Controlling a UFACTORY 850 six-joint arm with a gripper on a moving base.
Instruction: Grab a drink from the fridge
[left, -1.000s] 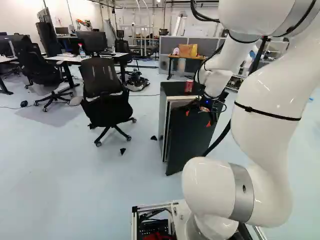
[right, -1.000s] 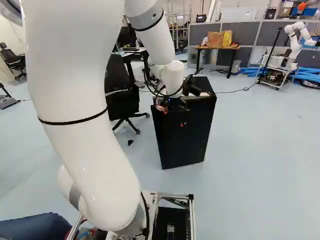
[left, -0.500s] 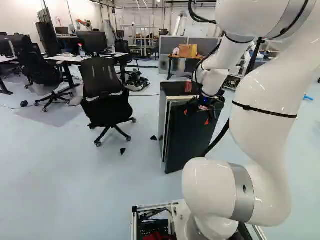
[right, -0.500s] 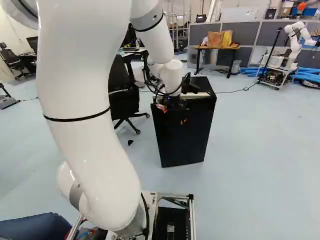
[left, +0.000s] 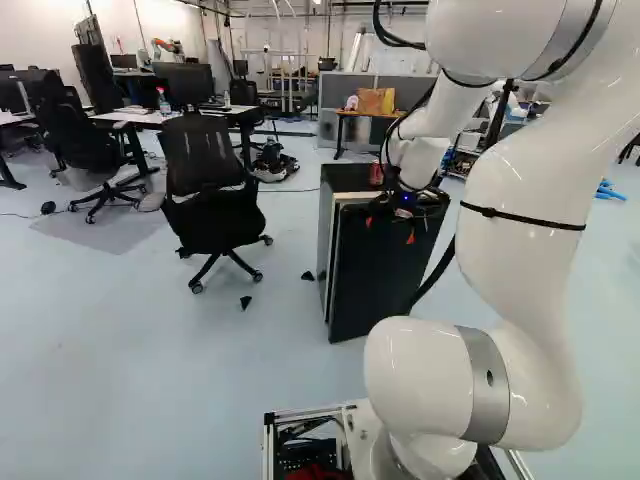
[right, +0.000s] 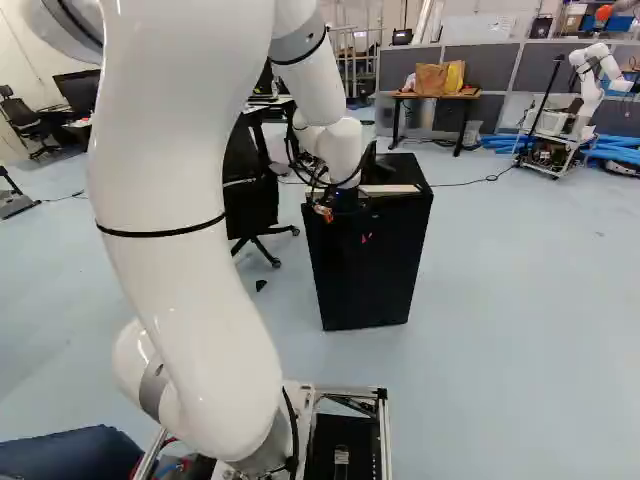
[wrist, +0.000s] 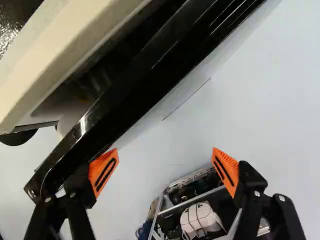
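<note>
A red can (left: 376, 174) is set atop the fridge (left: 345, 178) right of the left base view's centre, door (left: 372, 280) apparently left to close, gripper (wrist: 165, 150) released.

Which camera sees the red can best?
The left base view: the red can shows small there, on top of the fridge, close by the arm. In the right base view I cannot find it; maybe the arm hides it. The wrist view does not show it.
</note>
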